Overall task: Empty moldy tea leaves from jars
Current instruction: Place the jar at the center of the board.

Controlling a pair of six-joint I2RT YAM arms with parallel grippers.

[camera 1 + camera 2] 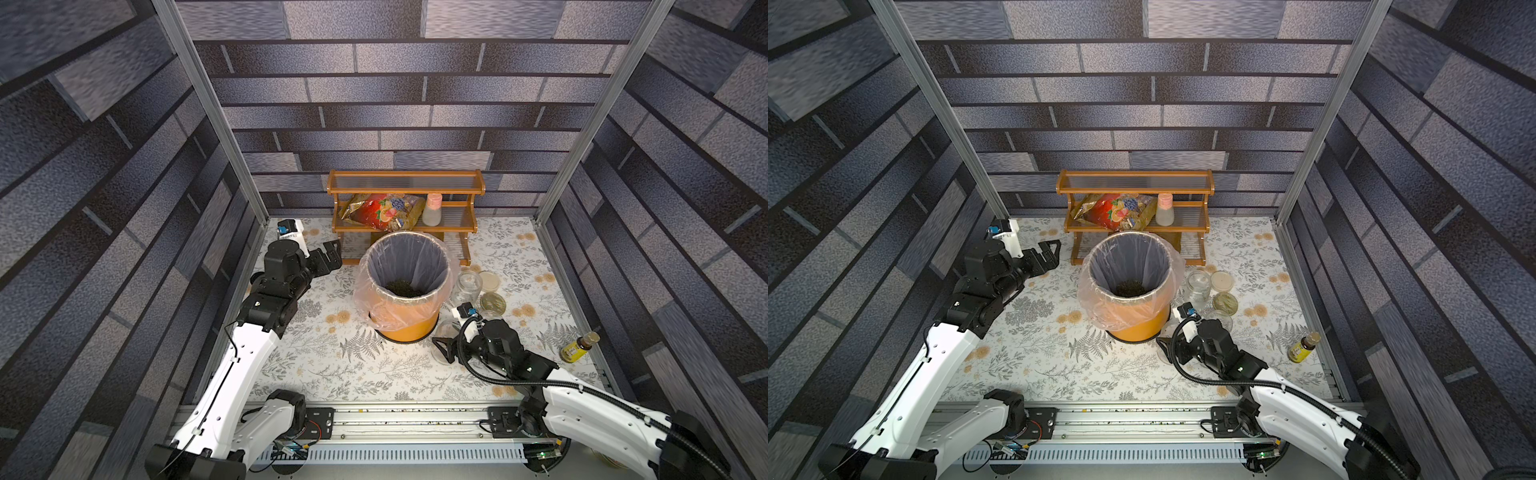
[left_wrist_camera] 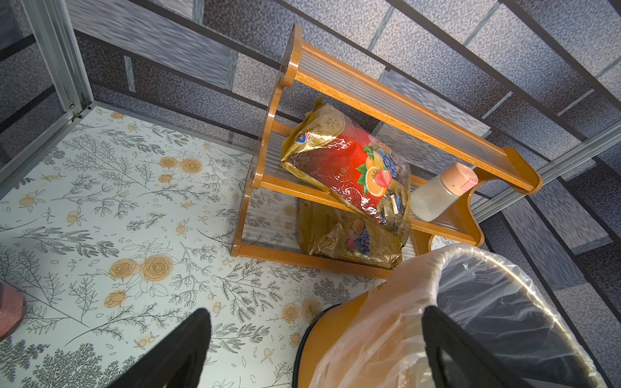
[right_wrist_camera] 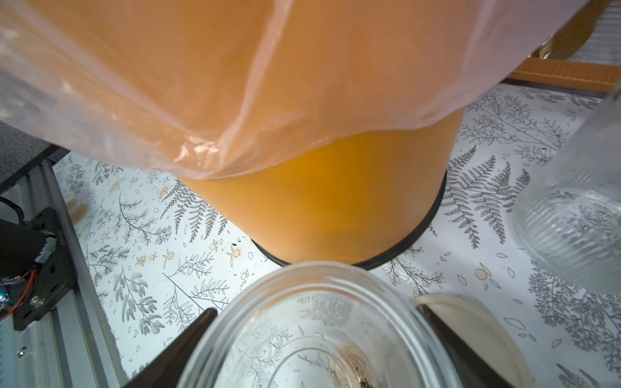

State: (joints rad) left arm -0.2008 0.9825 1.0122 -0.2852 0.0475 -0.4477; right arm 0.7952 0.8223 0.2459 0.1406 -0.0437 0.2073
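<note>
Left of the bin [image 1: 409, 328], my left end effector [image 2: 316, 310] hangs wide open, empty. By the bin's foot my right end effector [image 3: 314, 315] clamps a near-empty jar [image 3: 319, 352]; I'd seat it flat, clear of the lid [image 3: 487, 336] beside it, then release. Leaves [image 1: 403, 287] lie in the bin.

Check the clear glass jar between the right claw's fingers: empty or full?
Nearly empty: the clear glass jar shows only a few dark crumbs inside.

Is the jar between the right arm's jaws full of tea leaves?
No, the jar is see-through, with only a few dark crumbs at its bottom.
</note>
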